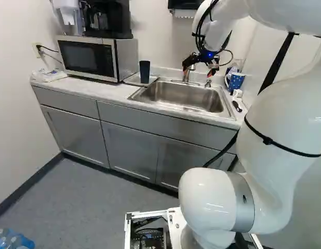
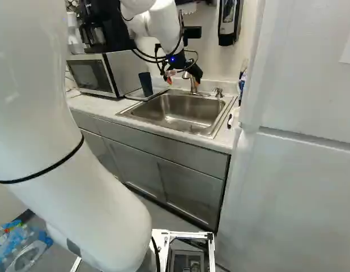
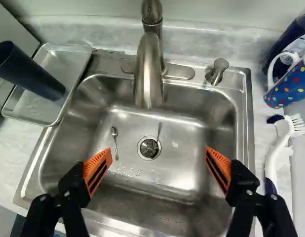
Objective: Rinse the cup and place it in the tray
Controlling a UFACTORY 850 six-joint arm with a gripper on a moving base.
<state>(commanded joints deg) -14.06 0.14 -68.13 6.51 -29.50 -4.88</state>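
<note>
Dark blue and standing in the tray (image 3: 71, 64), on the desk (image 1: 98, 91) left of the sink (image 3: 182, 138): that's the cup (image 3: 31, 74)! Over the sink hangs the end effector (image 3: 158, 153), spread wide, pinching nothing. Placing looks finished, though whether it's been rinsed can't be told. Best play: back off clear of the faucet (image 3: 148, 74), cup untouched; if it needs water, straddle its sides and squeeze gently. It's upright, long axis vertical, the wider end apparently up.

Dark cup (image 3: 31, 74) upright in tray (image 3: 69, 60)
</note>
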